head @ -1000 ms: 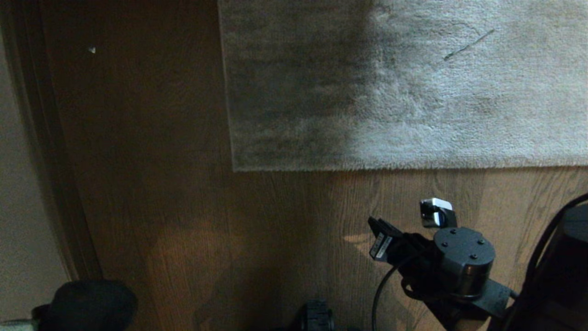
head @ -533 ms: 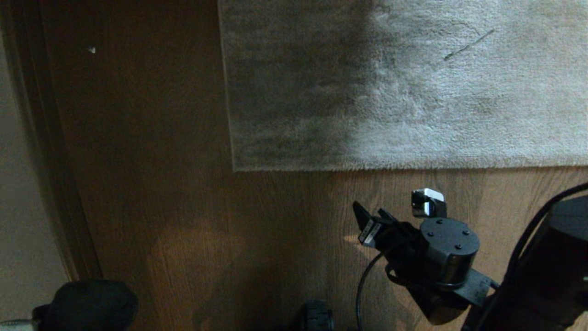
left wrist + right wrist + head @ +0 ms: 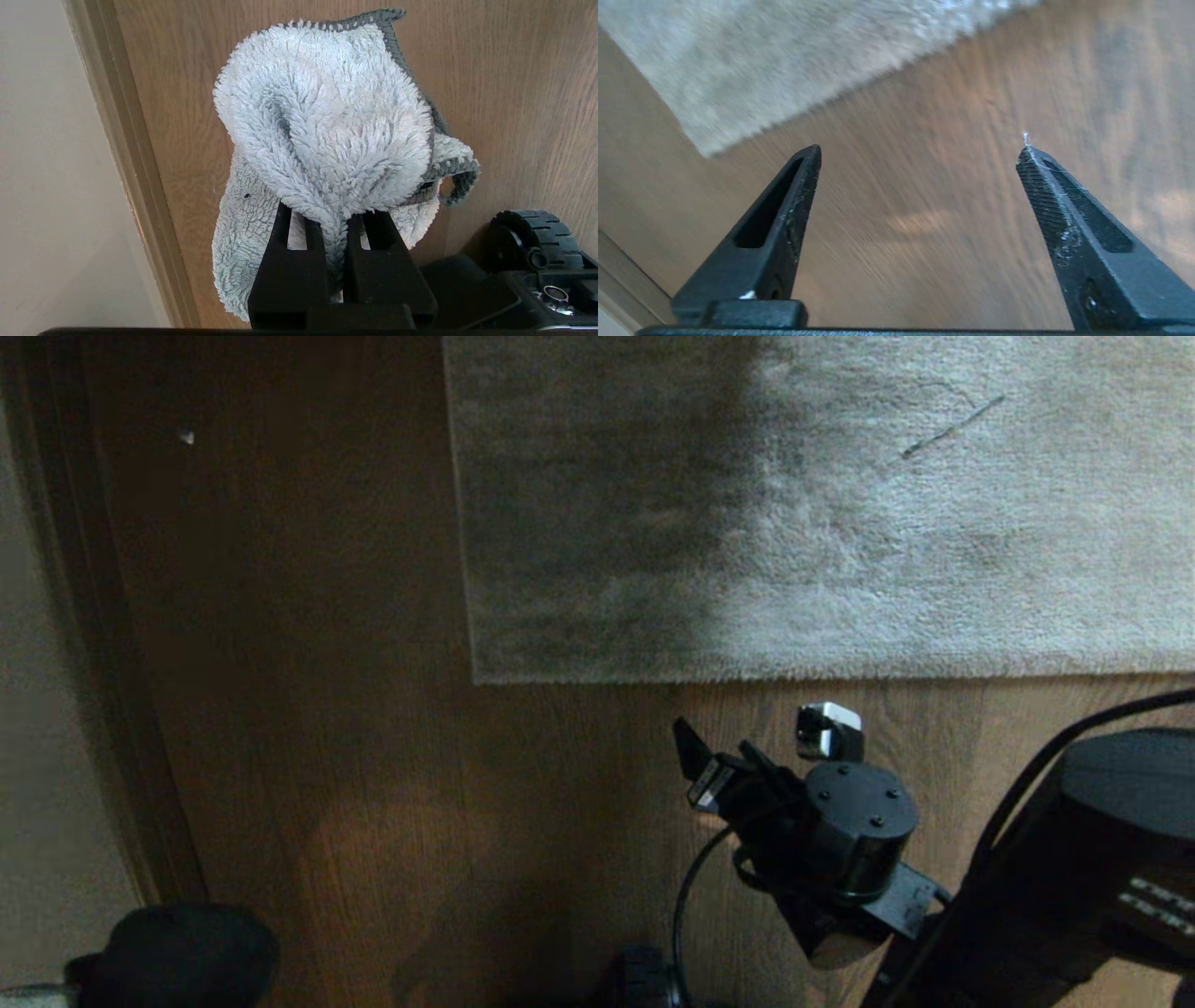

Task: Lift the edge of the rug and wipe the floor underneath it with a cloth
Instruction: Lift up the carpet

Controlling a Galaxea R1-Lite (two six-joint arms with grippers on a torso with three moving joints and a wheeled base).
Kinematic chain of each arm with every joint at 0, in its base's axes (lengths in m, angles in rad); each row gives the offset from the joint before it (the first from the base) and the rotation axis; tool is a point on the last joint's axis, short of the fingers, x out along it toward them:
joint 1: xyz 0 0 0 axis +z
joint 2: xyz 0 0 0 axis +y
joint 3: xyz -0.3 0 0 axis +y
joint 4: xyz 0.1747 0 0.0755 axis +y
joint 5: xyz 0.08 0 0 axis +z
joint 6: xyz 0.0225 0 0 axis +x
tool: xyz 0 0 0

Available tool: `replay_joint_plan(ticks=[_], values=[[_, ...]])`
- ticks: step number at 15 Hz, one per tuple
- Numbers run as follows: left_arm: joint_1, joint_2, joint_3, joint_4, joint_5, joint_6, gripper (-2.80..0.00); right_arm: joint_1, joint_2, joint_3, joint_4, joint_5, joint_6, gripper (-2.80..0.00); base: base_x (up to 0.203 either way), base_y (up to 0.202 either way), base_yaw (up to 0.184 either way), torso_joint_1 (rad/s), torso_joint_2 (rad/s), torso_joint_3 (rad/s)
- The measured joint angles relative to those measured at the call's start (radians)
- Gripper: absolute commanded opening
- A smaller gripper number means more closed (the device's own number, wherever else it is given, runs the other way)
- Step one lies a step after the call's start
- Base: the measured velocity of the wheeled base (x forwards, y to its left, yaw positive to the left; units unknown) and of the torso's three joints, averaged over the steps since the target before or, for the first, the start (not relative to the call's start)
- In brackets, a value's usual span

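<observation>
A brown wood-grain floor is seen across the head view, lit warmly on the robot's right and sunk in shadow on its left. A large grey-beige rug is laid flat on it, filling the far right part of the view; half of its pile is shaded. The rug edge runs straight across the view, and its square corner is seen near the middle, with the side border running away from the robot. Along the far left a dark baseboard and a pale wall are seen, with a wide strip of bare floor between them and the rug's side border.

The right gripper is held over the bare floor just short of the rug edge, not touching it. In the right wrist view its fingers are spread wide with nothing between them, and the rug corner is seen beyond them.

The left gripper is clamped on the cloth, a fluffy pale rag with a grey stitched border, bunched above the black fingers. It is held beside the baseboard, over the floor, well apart from the rug. A black wheel of the base is seen close by.
</observation>
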Motion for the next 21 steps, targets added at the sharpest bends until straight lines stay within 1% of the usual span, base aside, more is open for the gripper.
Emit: replay_joint_plan(ticks=[5,8,16,21], values=[[0.0,0.0,0.0,0.0,0.0,0.0,-2.8,0.02,0.07,-0.122,0.0,0.001,0.0,0.0,0.0,0.0,0.0,0.0,0.0,0.0],[0.0,0.0,0.0,0.0,0.0,0.0,-2.8,0.047,0.112,-0.195,0.0,0.001,-0.007,0.0,0.0,0.0,0.0,0.0,0.0,0.0],[0.0,0.0,0.0,0.0,0.0,0.0,-2.8,0.063,0.225,-0.344,0.0,0.002,-0.07,0.0,0.0,0.0,0.0,0.0,0.0,0.0],[0.0,0.0,0.0,0.0,0.0,0.0,-2.8,0.063,0.296,-0.459,0.0,0.012,-0.139,0.0,0.0,0.0,0.0,0.0,0.0,0.0]])
